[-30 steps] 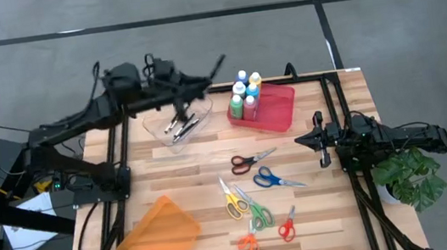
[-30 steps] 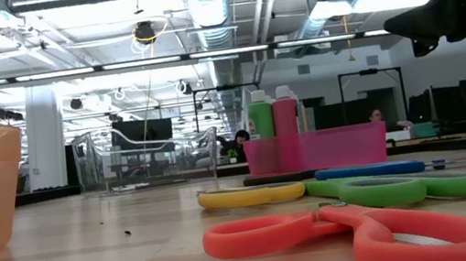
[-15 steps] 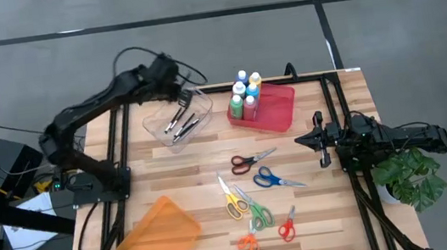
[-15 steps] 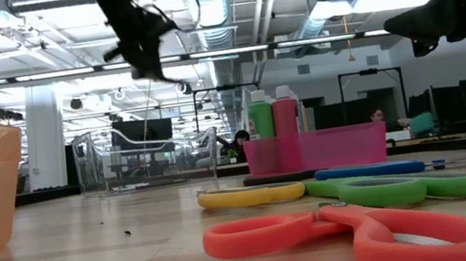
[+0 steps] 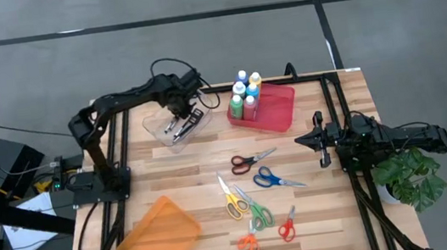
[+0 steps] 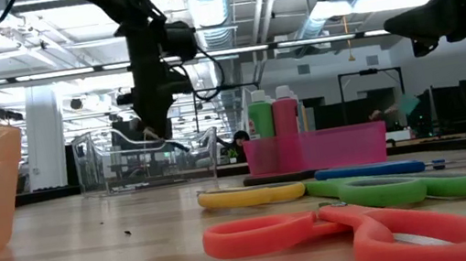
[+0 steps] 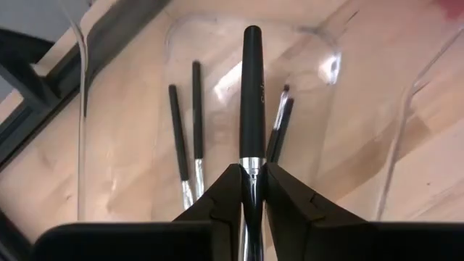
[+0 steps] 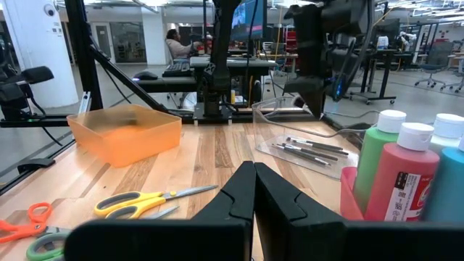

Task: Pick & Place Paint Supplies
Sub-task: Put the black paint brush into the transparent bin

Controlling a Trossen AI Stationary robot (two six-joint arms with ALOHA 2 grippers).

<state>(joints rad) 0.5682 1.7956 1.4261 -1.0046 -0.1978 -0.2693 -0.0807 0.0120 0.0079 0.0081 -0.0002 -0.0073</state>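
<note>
From the high view, the left gripper (image 5: 181, 111) is now hanging right over the clear tray (image 5: 174, 124) at the back of the tabletop (image 5: 194, 167), whereas a second ago that arm was stretched out up high and off to the side, so it's swung in and dropped down, and my guess is it's about to put something in there. The paint bottles (image 5: 245, 92) are all sitting upright in the red bin (image 5: 277, 110) just beside the tray, the orange bin (image 5: 159, 240) near the front looks like it's holding nothing, and a bunch of scissors (image 5: 256, 198) are lying loose between them. The right gripper (image 5: 321, 140) is just waiting at the right edge. Low view is showing the same thing: left arm coming down over the clear tray (image 6: 145, 162), green and pink bottles poking up out of the red bin (image 6: 314, 149). In the left wrist view, the jaws are clenched on a black paint brush (image 7: 251, 109) pointing into the tray, where a few more brushes (image 7: 185, 138) are already lying. Right wrist view: its jaws are pressed together on nothing, with the bottles (image 8: 402, 181) close by.
</note>
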